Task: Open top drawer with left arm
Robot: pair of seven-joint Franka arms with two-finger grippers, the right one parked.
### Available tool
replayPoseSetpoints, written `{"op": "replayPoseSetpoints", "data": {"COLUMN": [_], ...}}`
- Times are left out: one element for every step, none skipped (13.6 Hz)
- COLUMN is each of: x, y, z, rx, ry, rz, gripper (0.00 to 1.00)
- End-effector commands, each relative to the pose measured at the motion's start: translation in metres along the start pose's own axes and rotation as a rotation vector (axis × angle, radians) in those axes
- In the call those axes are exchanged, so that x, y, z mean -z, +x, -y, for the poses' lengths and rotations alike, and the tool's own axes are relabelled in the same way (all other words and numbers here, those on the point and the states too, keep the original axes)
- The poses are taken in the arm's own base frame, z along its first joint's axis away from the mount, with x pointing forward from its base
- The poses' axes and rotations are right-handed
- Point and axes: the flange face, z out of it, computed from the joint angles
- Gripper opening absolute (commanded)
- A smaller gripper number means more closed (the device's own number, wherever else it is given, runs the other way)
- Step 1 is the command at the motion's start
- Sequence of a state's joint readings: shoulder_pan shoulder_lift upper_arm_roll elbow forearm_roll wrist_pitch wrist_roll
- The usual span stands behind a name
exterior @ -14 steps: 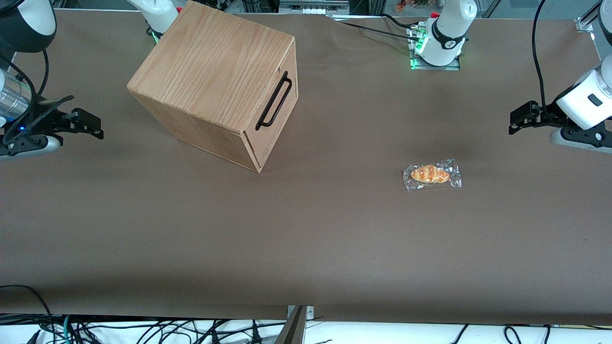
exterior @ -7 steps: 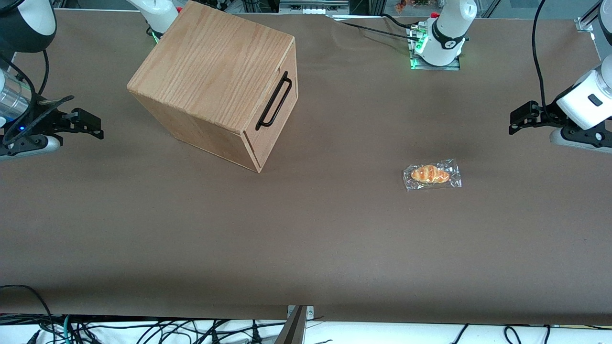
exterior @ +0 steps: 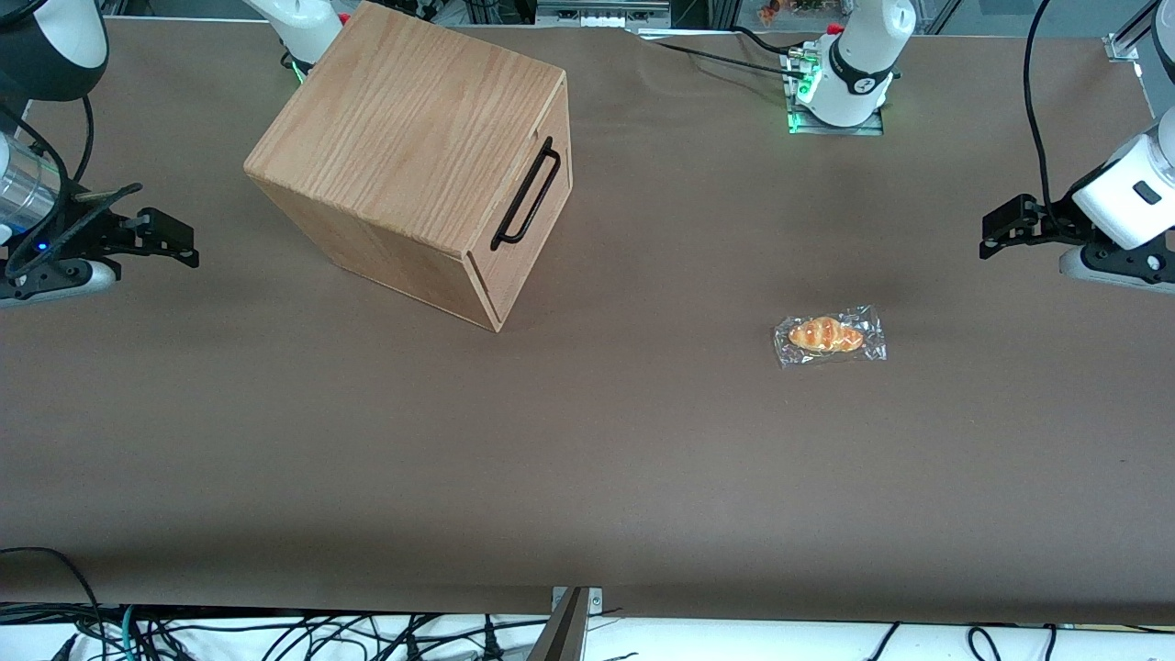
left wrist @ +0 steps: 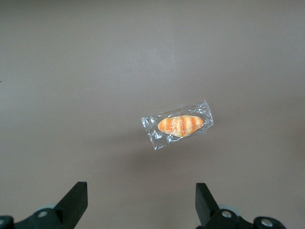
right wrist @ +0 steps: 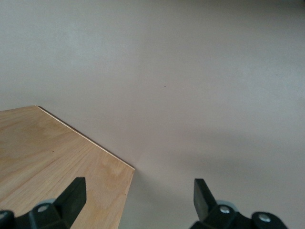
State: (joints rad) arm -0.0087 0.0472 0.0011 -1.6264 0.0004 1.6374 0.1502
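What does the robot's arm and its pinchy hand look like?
The left arm is shiny white with a small dark oval mark on its shell, and a black cable loops above it. At its tip, toward the working arm's end of the table, sits the small black gripper with two wedge-shaped fingers.

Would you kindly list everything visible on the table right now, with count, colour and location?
cabinet: one, light oak, toward the parked arm's end of the table.
top drawer: one, oak front, shut.
bar handle: one, black, on the drawer front.
wrapped pastry: one, orange-brown in clear plastic, on the table nearer the front camera than the cabinet, toward the working arm's end.
table: one, brown surface.
left arm: one, white, at the working arm's end.
pincer: one, black, open, above the table near the pastry, far from the handle.
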Motion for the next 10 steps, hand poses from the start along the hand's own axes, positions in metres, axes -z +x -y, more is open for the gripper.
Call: {"op": "replayPoseSetpoints", "data": {"x": [0.005,0.005,0.005,0.005,0.005,0.005,0.002,0.0,-0.003,-0.012], "y": [0.002,0.002,0.002,0.002,0.002,0.002,0.003,0.003,0.003,0.008], "z": [0.002,0.002,0.001,0.001,0.001,0.0,-0.002,-0.003,-0.005,-0.008], "rx": [-0.007,-0.006,-0.006,-0.006,-0.007,-0.013,-0.013,-0.018,-0.019,-0.022], "ry": [-0.011,-0.011,-0.011,-0.012,-0.012,-0.014,-0.015,-0.016,-0.019,-0.033], "rz": [-0.004,-0.004,-0.004,-0.004,-0.004,-0.003,0.001,0.01,0.019,0.04], "gripper": [1.0,1.0,1.0,1.0,1.0,1.0,1.0,1.0,1.0,1.0]}}
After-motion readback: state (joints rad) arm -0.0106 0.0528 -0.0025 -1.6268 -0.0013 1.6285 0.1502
